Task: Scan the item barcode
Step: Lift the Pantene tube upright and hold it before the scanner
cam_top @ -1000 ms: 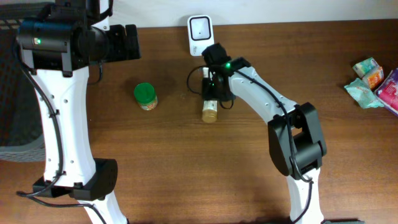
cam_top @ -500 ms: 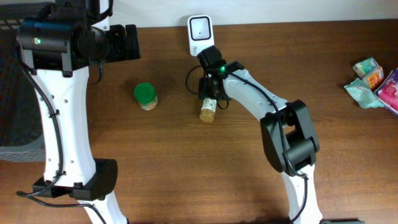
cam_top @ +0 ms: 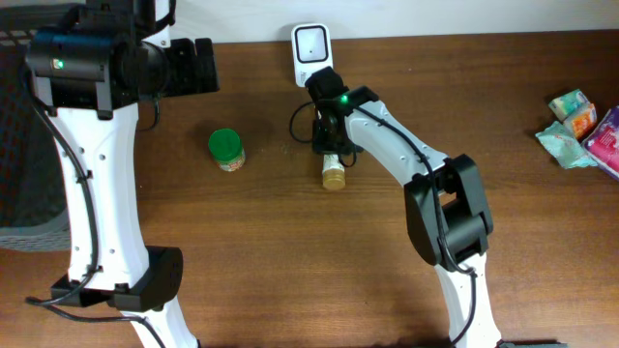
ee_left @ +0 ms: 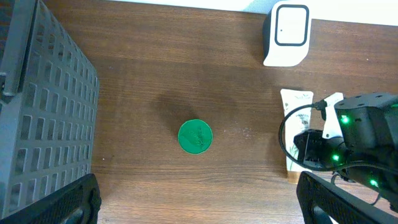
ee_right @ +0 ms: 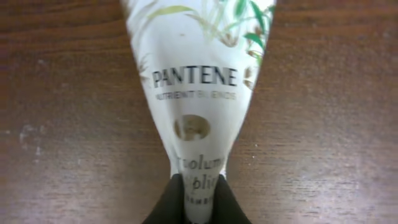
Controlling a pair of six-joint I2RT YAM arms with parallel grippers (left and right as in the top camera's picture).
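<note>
The right pincer (ee_right: 199, 188) is clamped tight on the Pantene tube (ee_right: 200, 81), which lies on the bench (cam_top: 242, 242) near the scanner (cam_top: 310, 45). The grasp looks made. Next, lift the tube and turn its barcode towards the scanner. The left pincer (cam_top: 198, 66) hangs wide open, empty.

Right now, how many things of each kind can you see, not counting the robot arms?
scanner: 1
tube: 1
jar with a green lid: 1
packets: 3, bunched at the right edge of the table
basket: 1
Total: 7
</note>
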